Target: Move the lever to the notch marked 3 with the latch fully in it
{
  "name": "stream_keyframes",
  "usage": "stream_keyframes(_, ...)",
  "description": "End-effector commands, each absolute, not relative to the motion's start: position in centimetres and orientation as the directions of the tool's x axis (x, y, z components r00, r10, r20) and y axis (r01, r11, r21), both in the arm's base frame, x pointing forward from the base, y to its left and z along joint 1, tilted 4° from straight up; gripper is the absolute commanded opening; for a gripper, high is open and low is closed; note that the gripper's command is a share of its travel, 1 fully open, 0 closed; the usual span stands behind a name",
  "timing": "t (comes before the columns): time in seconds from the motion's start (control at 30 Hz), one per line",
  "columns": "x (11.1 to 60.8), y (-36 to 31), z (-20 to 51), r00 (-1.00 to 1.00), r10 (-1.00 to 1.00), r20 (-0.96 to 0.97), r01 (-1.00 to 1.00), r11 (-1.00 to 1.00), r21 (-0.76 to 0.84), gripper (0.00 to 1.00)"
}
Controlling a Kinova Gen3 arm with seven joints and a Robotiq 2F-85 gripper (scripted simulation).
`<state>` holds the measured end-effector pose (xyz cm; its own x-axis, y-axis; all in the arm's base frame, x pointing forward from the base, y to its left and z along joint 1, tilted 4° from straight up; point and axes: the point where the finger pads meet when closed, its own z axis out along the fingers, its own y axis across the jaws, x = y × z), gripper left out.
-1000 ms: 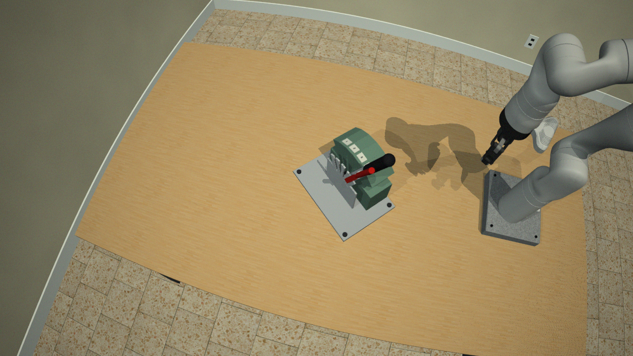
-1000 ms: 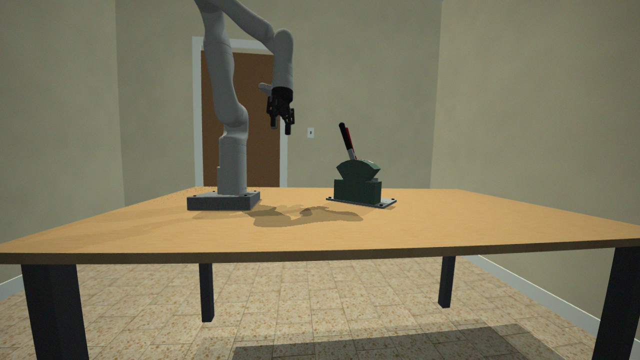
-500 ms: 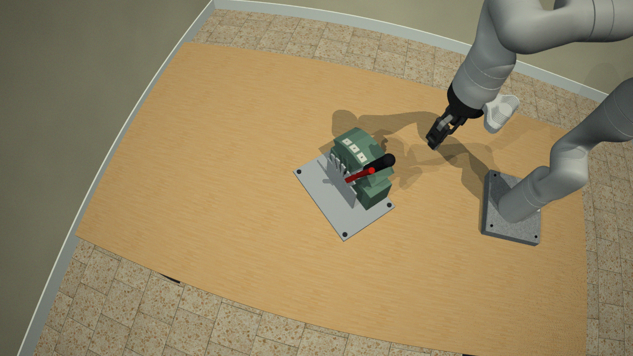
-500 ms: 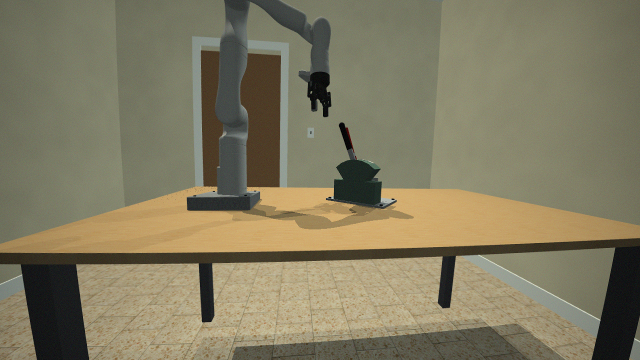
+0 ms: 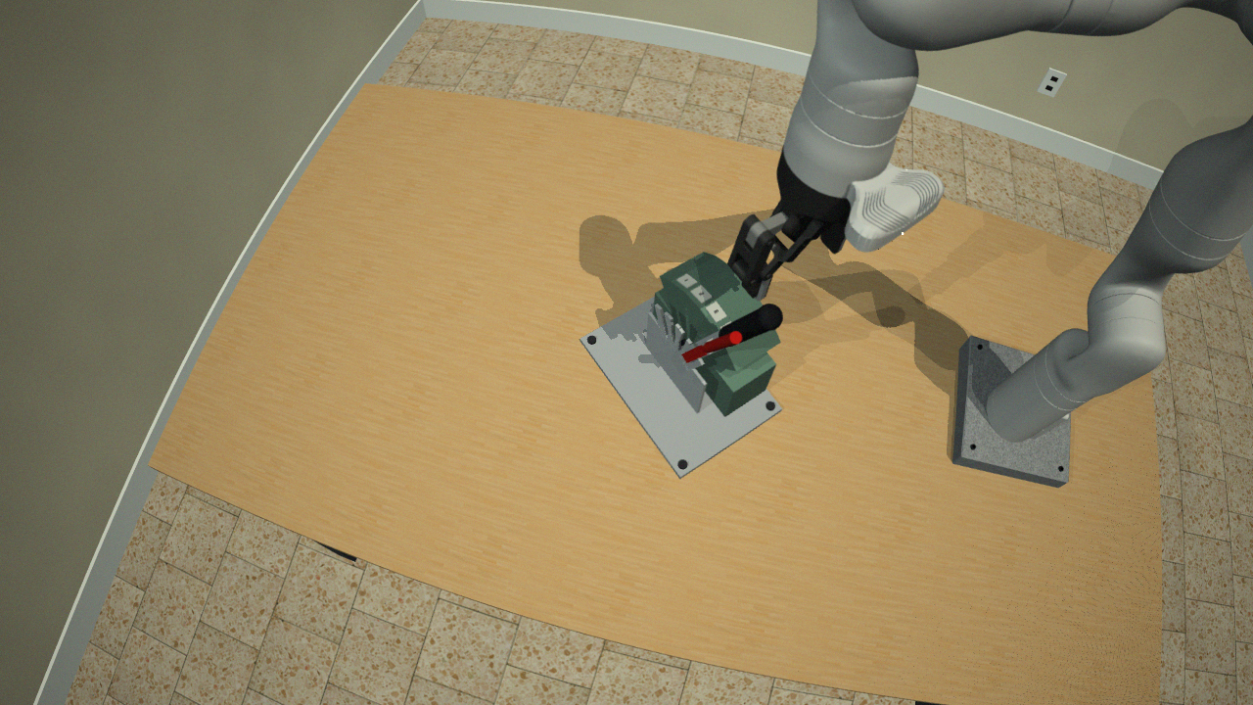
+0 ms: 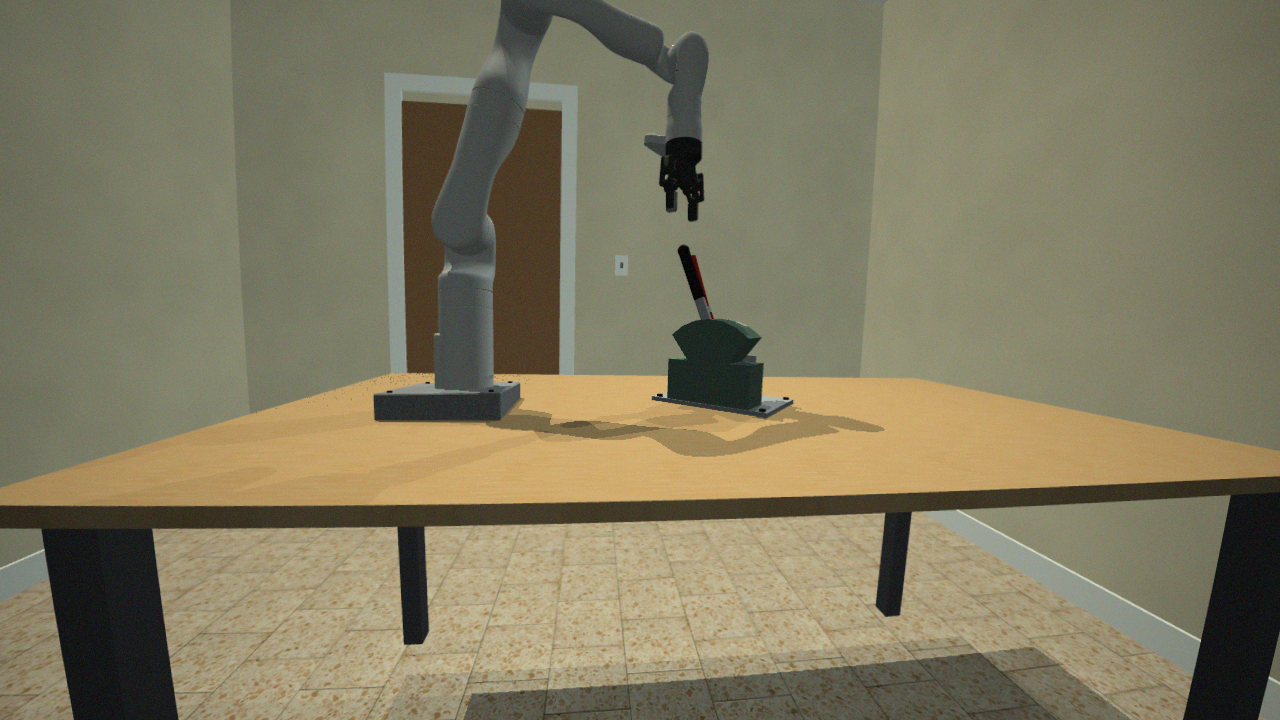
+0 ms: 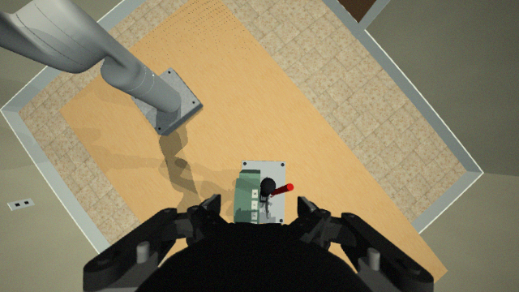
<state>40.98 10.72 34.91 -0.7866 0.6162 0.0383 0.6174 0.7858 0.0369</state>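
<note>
A green lever box point(image 5: 716, 329) stands on a grey baseplate point(image 5: 678, 386) near the middle of the table. Its lever has a black handle point(image 5: 760, 319) with a red bar point(image 5: 711, 346) alongside it, and it leans up and to the left in the exterior view point(image 6: 692, 279). Small white number plates point(image 5: 702, 295) sit on the box's curved top; their digits are too small to read. My gripper point(image 6: 682, 204) hangs open and empty well above the handle tip. In the wrist view the handle point(image 7: 267, 186) and red bar point(image 7: 282, 189) lie between my spread fingers, far below.
The arm's grey base block point(image 5: 1011, 411) is bolted to the table to the right of the lever box. A slotted grey notch plate point(image 5: 676, 351) stands beside the green box. Table edges lie far from the box on all sides.
</note>
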Motion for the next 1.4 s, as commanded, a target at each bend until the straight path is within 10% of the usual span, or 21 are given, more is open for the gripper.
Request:
stream_keyframes(0.0, 41.94, 11.54, 34.54, -0.789, 0.612, 0.052, 0.614, 0.789, 0.034, 1.0)
stream_keyframes(0.43, 42.54, 12.07, 34.82, -0.784, 0.619, 0.057, 0.621, 0.783, 0.038, 1.0)
stream_keyframes(0.47, 42.54, 12.07, 34.82, -0.784, 0.619, 0.057, 0.621, 0.783, 0.038, 0.0)
stream_keyframes(1.37, 42.54, 12.07, 34.82, -0.784, 0.619, 0.057, 0.621, 0.783, 0.038, 0.0)
